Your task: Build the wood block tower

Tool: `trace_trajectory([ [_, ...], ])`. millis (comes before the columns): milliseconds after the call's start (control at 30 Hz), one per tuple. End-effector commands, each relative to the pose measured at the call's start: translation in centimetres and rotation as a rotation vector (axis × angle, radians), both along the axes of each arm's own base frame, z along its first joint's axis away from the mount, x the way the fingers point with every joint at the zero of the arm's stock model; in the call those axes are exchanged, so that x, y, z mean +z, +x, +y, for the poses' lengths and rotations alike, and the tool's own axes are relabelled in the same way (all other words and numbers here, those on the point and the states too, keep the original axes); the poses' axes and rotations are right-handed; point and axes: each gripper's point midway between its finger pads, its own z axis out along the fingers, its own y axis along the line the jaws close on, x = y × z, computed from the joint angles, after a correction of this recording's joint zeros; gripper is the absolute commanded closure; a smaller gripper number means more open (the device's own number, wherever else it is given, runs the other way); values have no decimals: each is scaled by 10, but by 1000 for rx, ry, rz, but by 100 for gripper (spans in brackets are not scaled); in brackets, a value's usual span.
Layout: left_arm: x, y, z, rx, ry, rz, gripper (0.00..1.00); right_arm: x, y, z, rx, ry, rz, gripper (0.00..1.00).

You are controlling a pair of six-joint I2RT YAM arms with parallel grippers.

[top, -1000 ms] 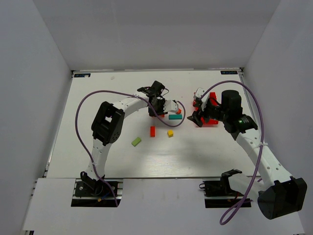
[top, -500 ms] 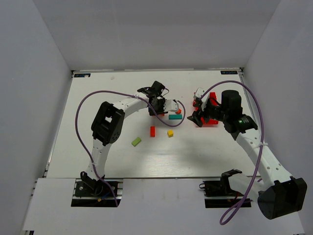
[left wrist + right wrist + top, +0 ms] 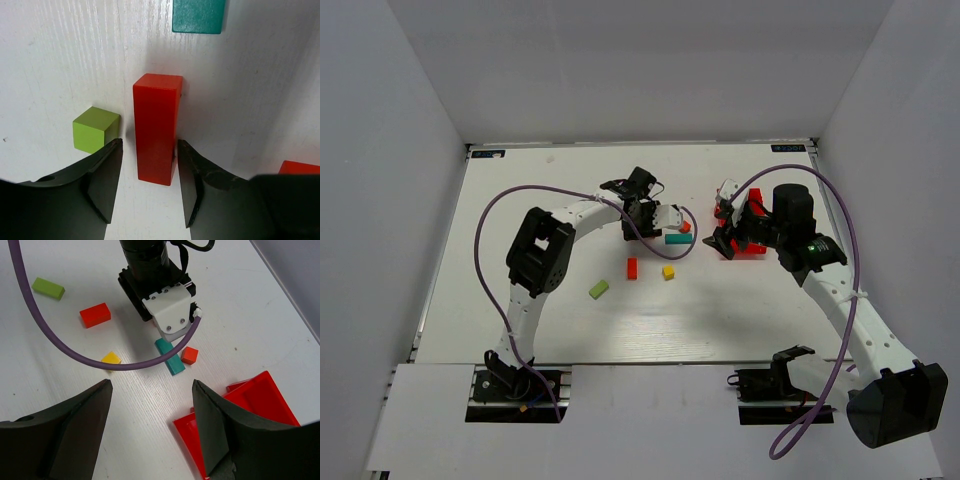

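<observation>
Straddling a red bar (image 3: 156,125), your left gripper (image 3: 148,160) has its jaws parted just wider than the block, with a thin gap on each side and neither finger touching it. The bar lies flat on the white table (image 3: 520,200), running lengthwise between the fingers. A lime cube (image 3: 95,129) sits just beside the bar's left face, close to your left finger. Beyond the bar's far end lies a teal bar (image 3: 197,15), apart from it.

Your right gripper (image 3: 151,385) hangs above the table with its fingers spread wide and nothing between them, and the red bin (image 3: 260,400) is beneath its right finger. From there you see an orange cube (image 3: 189,355) just beside the teal bar. A yellow cube (image 3: 111,359), a red block (image 3: 95,315) and a green bar (image 3: 48,288) lie singly farther out, well apart from one another.
</observation>
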Motion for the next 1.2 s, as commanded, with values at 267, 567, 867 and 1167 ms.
trace_trajectory([
  [267, 39, -2, -4, 8, -56, -43, 25, 2, -2, 2, 16, 7, -14, 27],
  [567, 73, -8, -2, 8, -128, -87, 19, 1, -2, 2, 12, 4, -12, 27],
  [867, 124, -20, 4, 28, -240, -164, 17, 1, -2, 0, 2, 1, -8, 26],
  [1167, 161, 26, 52, 580, -372, -341, 86, 2, 2, -4, -38, 1, 0, 89],
])
